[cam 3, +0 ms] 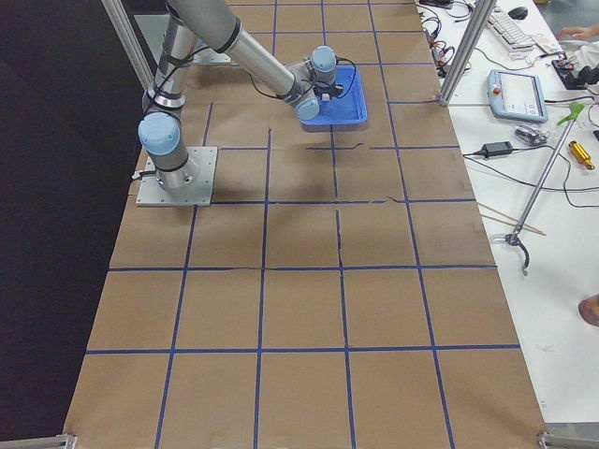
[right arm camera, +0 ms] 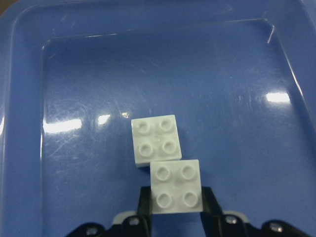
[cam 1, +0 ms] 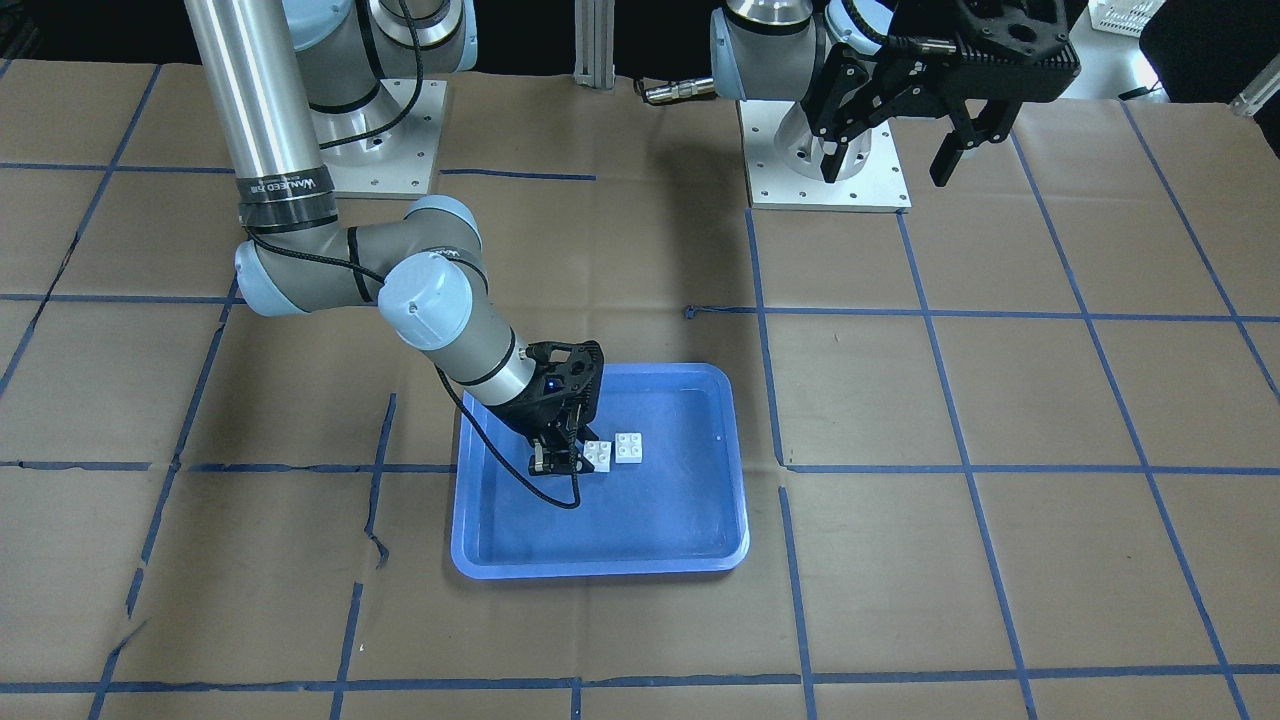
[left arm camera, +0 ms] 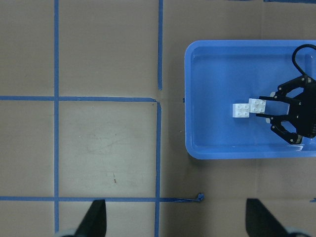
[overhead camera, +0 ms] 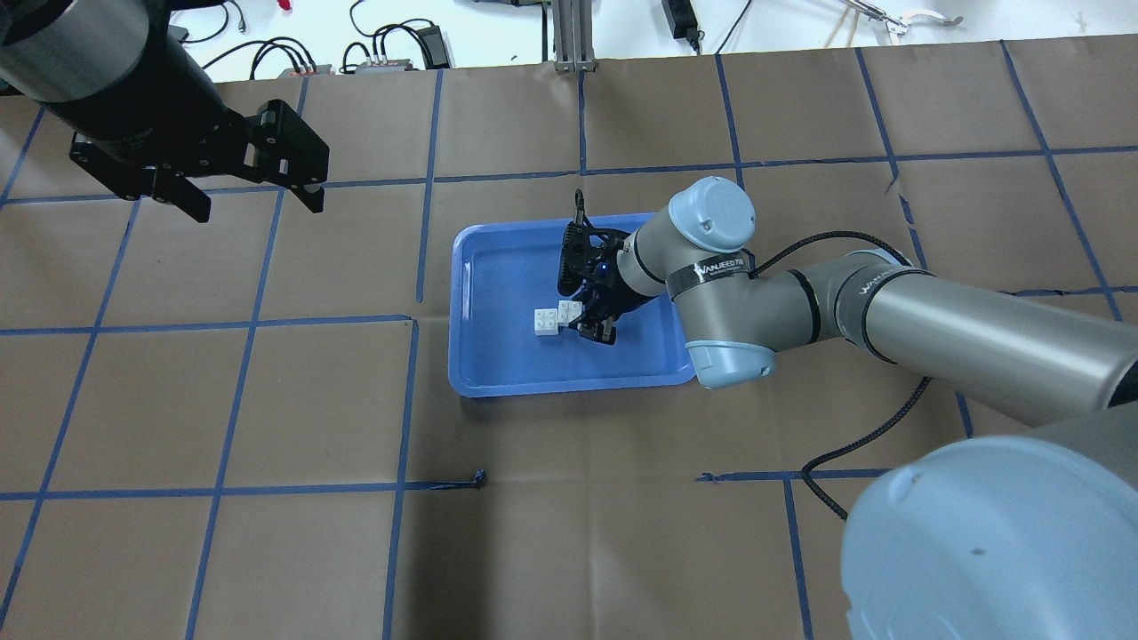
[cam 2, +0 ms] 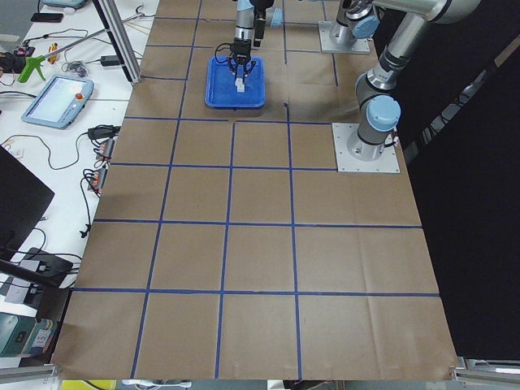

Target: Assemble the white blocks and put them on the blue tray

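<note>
Two white blocks lie inside the blue tray (cam 1: 600, 570). In the right wrist view the near white block (right arm camera: 175, 186) sits between my right gripper's fingers (right arm camera: 208, 202) and overlaps a corner of the far white block (right arm camera: 155, 139), a little higher. My right gripper (cam 1: 575, 455) is low in the tray, shut on the near block (overhead camera: 569, 310); the far block (overhead camera: 545, 322) lies beside it. My left gripper (overhead camera: 253, 204) is open and empty, high above the table, far from the tray (overhead camera: 569, 387). The left wrist view looks down on the tray (left arm camera: 237, 153) and both blocks (left arm camera: 242, 110).
The table is covered in brown paper with a blue tape grid (overhead camera: 413, 320). The arms' metal base plates (cam 1: 828, 160) stand at the robot's edge of the table. A cable (overhead camera: 853, 444) hangs from the right arm beside the tray.
</note>
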`<act>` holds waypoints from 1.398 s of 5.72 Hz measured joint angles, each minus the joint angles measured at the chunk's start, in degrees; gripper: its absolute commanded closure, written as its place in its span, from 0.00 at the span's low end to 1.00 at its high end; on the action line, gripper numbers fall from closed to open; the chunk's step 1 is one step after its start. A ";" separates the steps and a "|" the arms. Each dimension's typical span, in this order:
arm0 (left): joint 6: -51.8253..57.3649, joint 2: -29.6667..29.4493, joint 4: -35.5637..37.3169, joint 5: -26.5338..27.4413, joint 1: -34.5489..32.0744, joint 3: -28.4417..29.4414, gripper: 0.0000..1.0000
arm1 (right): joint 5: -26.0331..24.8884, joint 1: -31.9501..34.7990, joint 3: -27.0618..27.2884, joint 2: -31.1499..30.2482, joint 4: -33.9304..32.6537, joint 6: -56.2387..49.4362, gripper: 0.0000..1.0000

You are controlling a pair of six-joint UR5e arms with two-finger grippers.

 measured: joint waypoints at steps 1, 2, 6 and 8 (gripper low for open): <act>0.11 0.02 -0.01 -0.01 0.07 0.01 0.01 | -0.06 0.02 0.03 0.02 0.10 0.06 0.70; 0.18 0.01 -0.01 -0.11 0.07 -0.02 0.01 | -0.11 0.02 0.07 0.08 0.27 0.08 0.70; 0.11 -0.59 2.42 -0.45 -0.14 -0.05 0.01 | 0.20 0.05 0.01 0.05 0.26 0.08 0.70; 0.15 -0.38 3.13 -1.06 -0.01 0.14 0.01 | 0.15 0.03 0.02 0.04 0.47 0.08 0.70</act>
